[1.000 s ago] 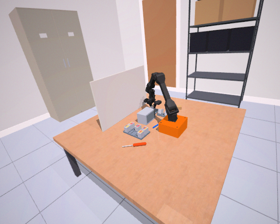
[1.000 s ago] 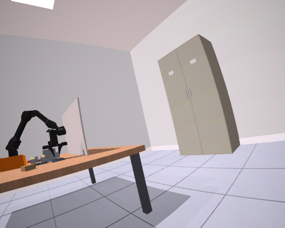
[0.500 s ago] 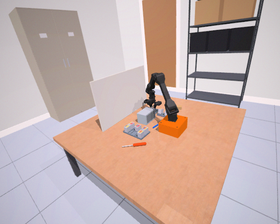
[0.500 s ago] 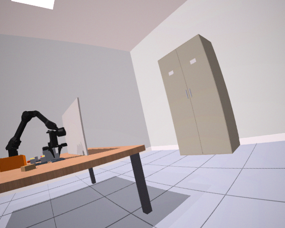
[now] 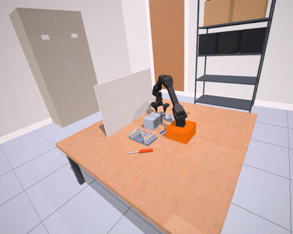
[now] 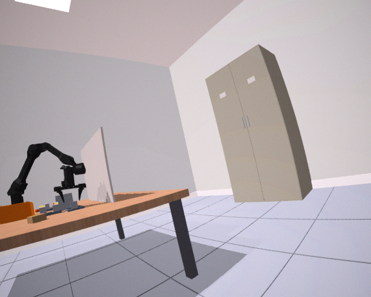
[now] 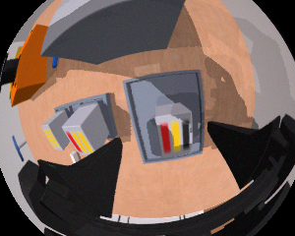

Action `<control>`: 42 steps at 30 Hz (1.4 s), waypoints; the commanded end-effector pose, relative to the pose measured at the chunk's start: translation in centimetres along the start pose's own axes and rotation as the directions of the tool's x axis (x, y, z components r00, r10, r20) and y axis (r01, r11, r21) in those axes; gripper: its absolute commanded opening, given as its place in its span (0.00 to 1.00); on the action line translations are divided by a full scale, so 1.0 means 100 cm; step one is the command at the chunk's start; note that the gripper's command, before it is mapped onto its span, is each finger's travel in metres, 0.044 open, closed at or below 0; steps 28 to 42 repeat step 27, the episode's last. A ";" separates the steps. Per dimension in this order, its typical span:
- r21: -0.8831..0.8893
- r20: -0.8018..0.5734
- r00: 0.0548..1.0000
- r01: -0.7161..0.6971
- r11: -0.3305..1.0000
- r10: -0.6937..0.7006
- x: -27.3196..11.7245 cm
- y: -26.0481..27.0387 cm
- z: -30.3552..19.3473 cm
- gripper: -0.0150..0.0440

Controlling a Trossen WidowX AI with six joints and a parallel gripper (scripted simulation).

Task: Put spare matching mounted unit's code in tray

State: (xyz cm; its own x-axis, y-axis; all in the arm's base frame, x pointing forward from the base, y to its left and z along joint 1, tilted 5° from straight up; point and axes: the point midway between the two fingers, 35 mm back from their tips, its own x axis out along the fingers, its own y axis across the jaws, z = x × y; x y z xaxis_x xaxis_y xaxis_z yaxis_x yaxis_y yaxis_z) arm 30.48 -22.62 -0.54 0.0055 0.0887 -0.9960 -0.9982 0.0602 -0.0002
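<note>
The gripper (image 5: 160,111) (image 6: 71,200) (image 7: 166,134) is spread wide, pinching nothing. Between its fingers in the wrist view, the spare (image 7: 174,133) with red, yellow and black bars sits inside the tray (image 7: 142,110). A bulky grey housing (image 5: 151,121) (image 7: 113,34) stands close by, and a pale upright panel (image 5: 126,100) (image 6: 96,166) rises beyond it (quite the wall). An orange-handled screwdriver (image 5: 146,150) lies well apart.

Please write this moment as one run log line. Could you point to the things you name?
gripper (image 5: 159,108) (image 6: 71,195) (image 7: 166,134): open | block (image 7: 173,130): in tray (image 5: 168,120) (image 7: 138,123), red-yellow-black stripes | code match: cannot tell
</note>
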 end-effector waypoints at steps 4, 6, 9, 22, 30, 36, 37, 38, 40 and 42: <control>-0.003 -0.027 0.998 0.048 0.999 -0.048 -0.081 -0.001 0.000 1.00; -0.003 -0.027 0.998 0.048 0.999 -0.048 -0.081 -0.001 0.000 1.00; 0.001 -0.043 0.997 0.062 0.998 -0.062 -0.079 -0.005 -0.003 1.00; 0.001 -0.043 0.997 0.062 0.998 -0.062 -0.079 -0.005 -0.003 1.00; 0.001 -0.043 0.997 0.062 0.998 -0.062 -0.079 -0.005 -0.003 1.00; 0.001 -0.043 0.997 0.062 0.998 -0.062 -0.079 -0.005 -0.003 1.00; 0.001 -0.043 0.997 0.062 0.998 -0.062 -0.079 -0.005 -0.003 1.00; 0.001 -0.043 0.997 0.062 0.998 -0.062 -0.079 -0.005 -0.003 1.00; 0.001 -0.043 0.997 0.062 0.998 -0.062 -0.079 -0.005 -0.003 1.00; 0.001 -0.043 0.997 0.062 0.998 -0.062 -0.079 -0.005 -0.003 1.00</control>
